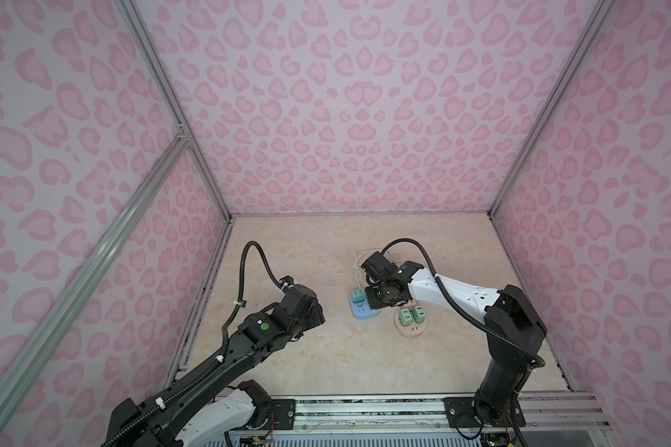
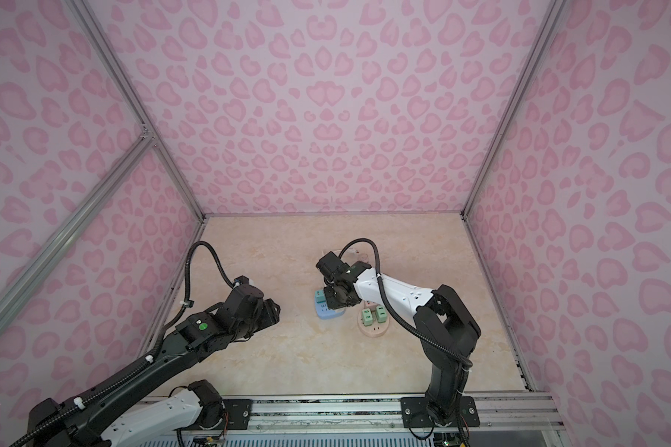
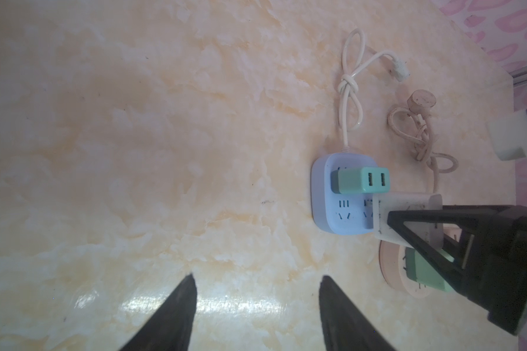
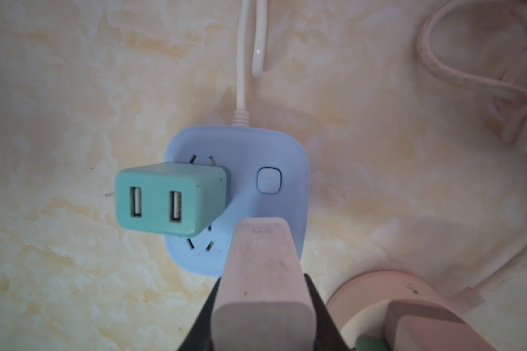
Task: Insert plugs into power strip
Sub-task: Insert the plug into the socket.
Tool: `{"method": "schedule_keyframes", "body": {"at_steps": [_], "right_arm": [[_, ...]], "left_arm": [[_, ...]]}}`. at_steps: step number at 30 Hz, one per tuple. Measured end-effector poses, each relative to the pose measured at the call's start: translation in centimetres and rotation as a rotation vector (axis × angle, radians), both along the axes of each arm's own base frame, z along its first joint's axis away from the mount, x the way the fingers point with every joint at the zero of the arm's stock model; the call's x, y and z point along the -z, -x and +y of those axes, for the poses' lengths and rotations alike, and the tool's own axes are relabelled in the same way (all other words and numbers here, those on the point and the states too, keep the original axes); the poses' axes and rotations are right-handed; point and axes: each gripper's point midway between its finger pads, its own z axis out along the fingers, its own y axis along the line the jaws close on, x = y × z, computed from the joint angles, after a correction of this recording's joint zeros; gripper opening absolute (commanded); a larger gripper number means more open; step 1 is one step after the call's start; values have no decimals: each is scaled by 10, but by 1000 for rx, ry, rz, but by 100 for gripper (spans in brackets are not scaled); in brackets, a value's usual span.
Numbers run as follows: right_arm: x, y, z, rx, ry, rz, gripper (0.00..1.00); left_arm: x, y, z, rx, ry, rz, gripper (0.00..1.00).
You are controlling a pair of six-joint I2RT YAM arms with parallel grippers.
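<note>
The right gripper point(image 3: 391, 220) was clenched on the white plug point(image 4: 262, 273), one finger on each flat face. It held the plug over the corner of the blue strip point(image 1: 359, 309) nearest the round strip point(image 1: 409, 331). The flat slab stood on edge, its long axis running along the fingers, down toward the strip's socket face. Its prongs were hidden, so I could not tell whether they were in.

The teal plug point(image 4: 165, 197) sat in a socket of the blue strip. It stood straight up from the strip, with its two-port face pointing away from the strip and its wide side lying across it.

Two mint plugs point(image 2: 367, 318) point(image 2: 380, 314) stood upright side by side in the round strip, which lay just beside the blue one. The right wrist view showed a tan plug point(image 4: 423, 319) there too.

The blue strip's cord point(image 4: 240, 85) ran off toward the back wall.

The left gripper point(image 3: 257, 278) hung released, its jaws apart over bare table point(image 1: 326, 367), well apart from both strips
</note>
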Motion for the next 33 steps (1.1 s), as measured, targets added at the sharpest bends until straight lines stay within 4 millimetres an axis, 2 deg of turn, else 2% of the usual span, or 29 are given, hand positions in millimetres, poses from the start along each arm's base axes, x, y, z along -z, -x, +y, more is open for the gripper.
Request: {"method": "schedule_keyframes", "body": {"at_steps": [13, 33], "right_arm": [[1, 1, 3, -6, 36, -5, 0], [26, -1, 4, -16, 176, 70, 0]], "left_arm": [[1, 2, 2, 0, 0, -2, 66], [16, 2, -2, 21, -30, 40, 66]]}}
